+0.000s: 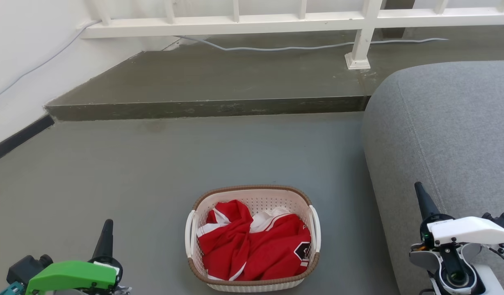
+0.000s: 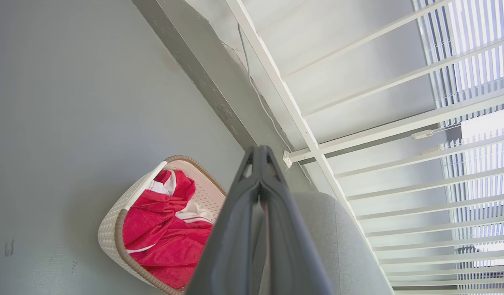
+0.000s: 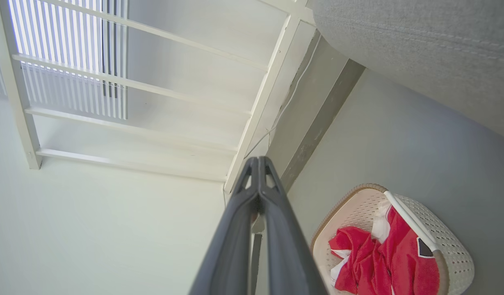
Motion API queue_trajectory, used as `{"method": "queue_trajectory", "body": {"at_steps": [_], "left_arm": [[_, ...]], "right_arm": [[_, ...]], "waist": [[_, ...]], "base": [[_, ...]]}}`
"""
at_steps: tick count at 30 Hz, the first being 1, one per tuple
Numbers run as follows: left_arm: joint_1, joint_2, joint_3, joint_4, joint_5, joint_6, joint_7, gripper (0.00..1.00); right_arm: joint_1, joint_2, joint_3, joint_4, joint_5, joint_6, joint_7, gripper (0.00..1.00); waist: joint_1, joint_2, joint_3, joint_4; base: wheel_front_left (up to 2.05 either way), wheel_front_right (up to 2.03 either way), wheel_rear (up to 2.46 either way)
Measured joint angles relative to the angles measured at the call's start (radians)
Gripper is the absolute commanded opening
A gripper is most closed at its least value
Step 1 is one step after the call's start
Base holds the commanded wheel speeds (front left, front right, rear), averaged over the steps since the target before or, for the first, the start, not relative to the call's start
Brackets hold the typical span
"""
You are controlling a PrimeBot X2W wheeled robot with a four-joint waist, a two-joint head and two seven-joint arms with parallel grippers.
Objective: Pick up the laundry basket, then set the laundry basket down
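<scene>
The laundry basket (image 1: 256, 199) sits on the grey floor at the bottom centre of the head view: cream perforated plastic, brown woven rim, white side handles, with red and white clothing (image 1: 254, 246) piled inside. It also appears low in the left wrist view as the laundry basket (image 2: 112, 229) and at the lower right of the right wrist view as the laundry basket (image 3: 452, 250). My left gripper (image 1: 107, 224) is shut and empty, well left of the basket. My right gripper (image 1: 420, 189) is shut and empty, over to the right by the sofa. The fingertips touch in both wrist views: left gripper (image 2: 260, 150), right gripper (image 3: 258, 160).
A grey sofa (image 1: 452, 135) fills the right side, close to the basket. Behind lies a raised concrete step (image 1: 210, 107) with a white railing (image 1: 252, 22) and a loose cable (image 1: 301, 47). A white wall (image 1: 18, 53) bounds the left.
</scene>
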Motion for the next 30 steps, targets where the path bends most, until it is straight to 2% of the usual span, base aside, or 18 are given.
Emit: {"method": "queue_trajectory", "body": {"at_steps": [30], "left_arm": [[-0.071,0.006,0.054,0.059,-0.427,-0.081,0.080,0.00]], "right_arm": [[-0.037,-0.006,-0.102,0.000,0.376,0.076,0.090,0.00]], "waist": [[0.0000,0.0000,-0.010,0.006]], "base": [[0.00,0.00,0.00]]}}
